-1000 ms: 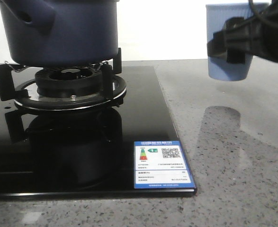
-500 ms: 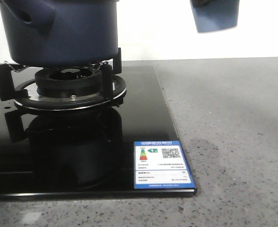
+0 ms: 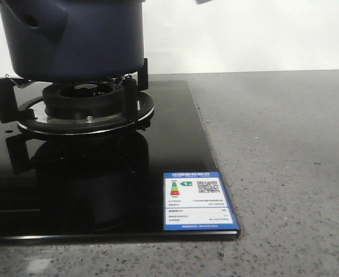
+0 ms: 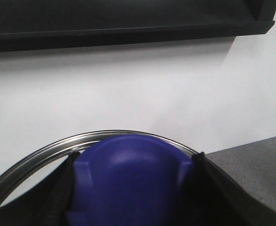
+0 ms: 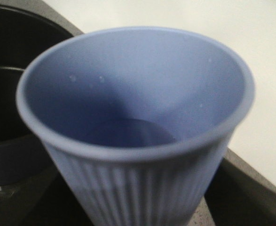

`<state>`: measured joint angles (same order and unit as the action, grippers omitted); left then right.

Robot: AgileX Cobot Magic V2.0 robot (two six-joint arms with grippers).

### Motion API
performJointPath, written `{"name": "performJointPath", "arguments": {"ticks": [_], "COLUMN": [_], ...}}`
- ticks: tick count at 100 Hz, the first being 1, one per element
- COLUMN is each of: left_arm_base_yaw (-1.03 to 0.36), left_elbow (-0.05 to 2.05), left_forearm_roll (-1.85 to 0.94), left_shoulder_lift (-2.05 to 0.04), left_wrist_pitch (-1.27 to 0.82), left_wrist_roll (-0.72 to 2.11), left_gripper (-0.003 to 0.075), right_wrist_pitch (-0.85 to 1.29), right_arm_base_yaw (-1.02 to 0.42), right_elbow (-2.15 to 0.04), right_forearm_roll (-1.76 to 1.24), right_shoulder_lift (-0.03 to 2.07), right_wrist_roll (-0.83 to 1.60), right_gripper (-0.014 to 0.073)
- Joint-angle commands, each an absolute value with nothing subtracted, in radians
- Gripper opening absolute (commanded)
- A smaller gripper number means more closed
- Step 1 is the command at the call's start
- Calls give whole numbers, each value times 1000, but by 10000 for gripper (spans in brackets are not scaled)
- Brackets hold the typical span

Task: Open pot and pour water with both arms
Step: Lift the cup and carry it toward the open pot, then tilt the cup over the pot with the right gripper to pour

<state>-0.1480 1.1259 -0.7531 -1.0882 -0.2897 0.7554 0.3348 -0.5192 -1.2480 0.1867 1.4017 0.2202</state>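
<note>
The dark navy pot [image 3: 71,40] sits on the gas burner [image 3: 85,107] at the far left, its top cut off by the front view's edge. My left gripper [image 4: 133,188] is shut on the blue knob [image 4: 133,174] of the pot's lid, whose metal rim [image 4: 43,150] curves behind it against the white wall. My right gripper [image 5: 147,212] is shut on a light blue ribbed cup [image 5: 138,141], held upright beside and above the pot's dark open inside [image 5: 6,94]. Only a sliver of the cup [image 3: 204,2] shows in the front view. Both arms are out of that view.
The black glass hob [image 3: 157,150] carries a blue label sticker [image 3: 198,201] near its front right corner. Grey speckled counter [image 3: 285,161] spreads to the right. A dark shelf [image 4: 128,23] runs above the white wall.
The cup in my right gripper has risen and moved left, from the right of the front view to almost out of its top edge. The pot has stayed put.
</note>
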Motion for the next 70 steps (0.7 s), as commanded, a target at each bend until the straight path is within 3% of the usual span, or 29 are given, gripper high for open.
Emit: {"name": "performJointPath", "arguments": {"ticks": [1,42,70], "left_arm_base_yaw": [-146,-146,-146], "left_elbow": [1166,1166,1166], "left_forearm_roll": [-775,-775,-775], "left_shoulder_lift": [-1061,-1061,-1061], "left_wrist_pitch": [-200,-200,-200], "left_wrist_roll": [757,757,757], "left_gripper": [359,359,359], "right_wrist_pitch": [288,523,537], "right_arm_base_yaw": [-539,-658,-702], "right_elbow": [-1332,-1554,-1570], "right_forearm_roll": [258,595,821], "right_shoulder_lift": [1398,1551,1592], "right_wrist_roll": [229,229,229], "right_gripper": [374,374,374]}}
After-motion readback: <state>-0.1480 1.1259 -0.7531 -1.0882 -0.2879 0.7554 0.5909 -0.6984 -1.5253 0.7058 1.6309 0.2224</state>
